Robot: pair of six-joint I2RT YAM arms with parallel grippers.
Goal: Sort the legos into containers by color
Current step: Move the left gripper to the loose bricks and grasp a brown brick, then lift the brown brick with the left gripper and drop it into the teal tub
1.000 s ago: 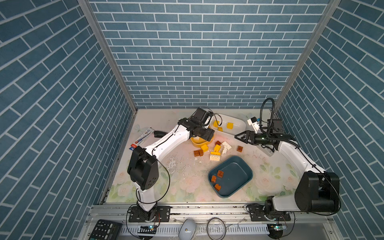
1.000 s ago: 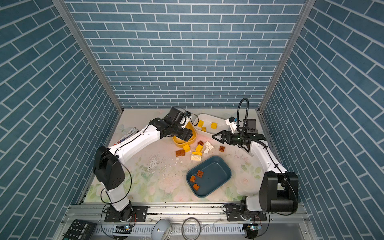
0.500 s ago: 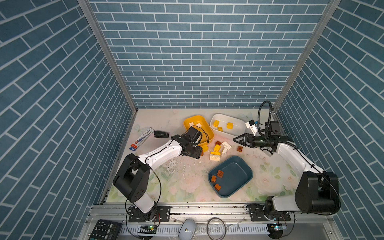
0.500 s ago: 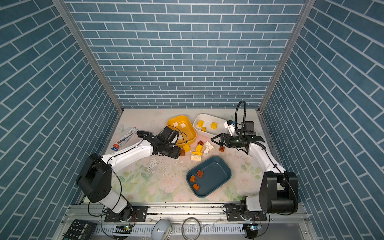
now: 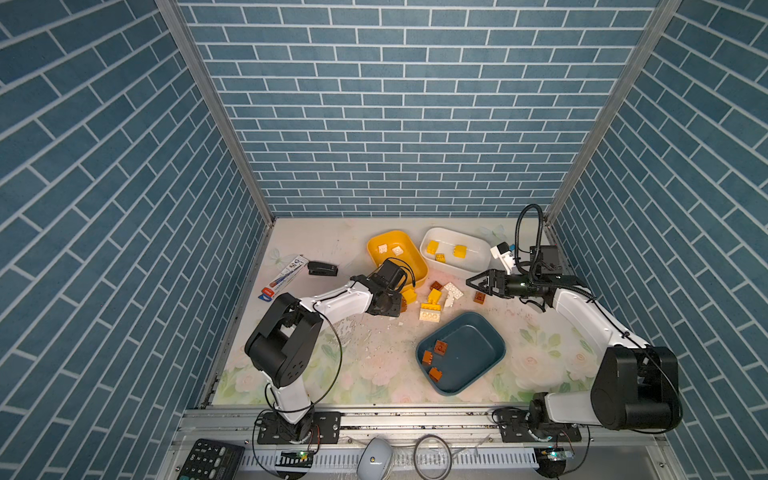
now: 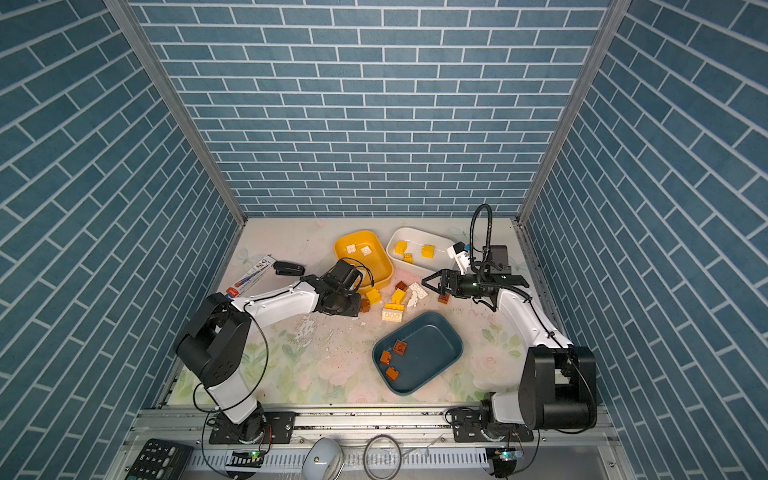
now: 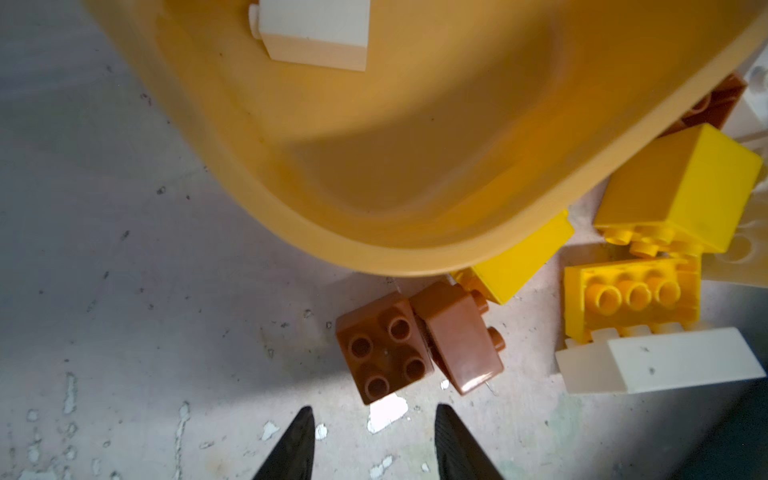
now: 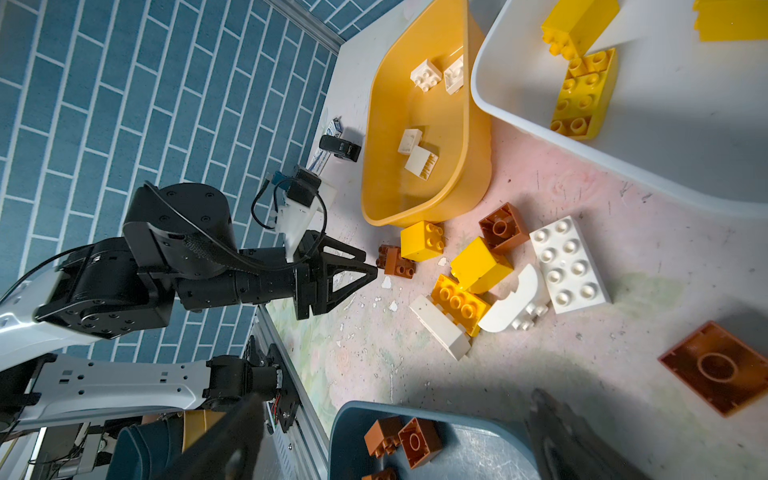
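Observation:
My left gripper (image 7: 372,415) is low over the mat, jaws apart with nothing between them. Two brown legos (image 7: 382,347) lie just beyond its fingertips, beside the yellow container (image 5: 419,266). That container holds white legos (image 5: 383,248). The white container (image 5: 482,259) holds yellow legos (image 5: 459,251). The teal container (image 5: 490,357) holds three brown legos (image 5: 440,347). A loose pile of yellow and white legos (image 5: 434,301) lies between the tubs. My right gripper (image 5: 471,284) hovers open and empty near a lone brown lego (image 5: 480,297).
A black stapler (image 5: 322,269) and a flat printed pack (image 5: 286,274) lie at the left of the mat. Peeled white flecks (image 5: 353,328) mark the mat. Brick-patterned walls close in on three sides, and a metal rail (image 5: 415,419) runs along the front.
My left arm dropped from above the yellow container to the mat beside the brown legos, and its jaws narrowed. My right gripper shifted slightly toward the pile, still open.

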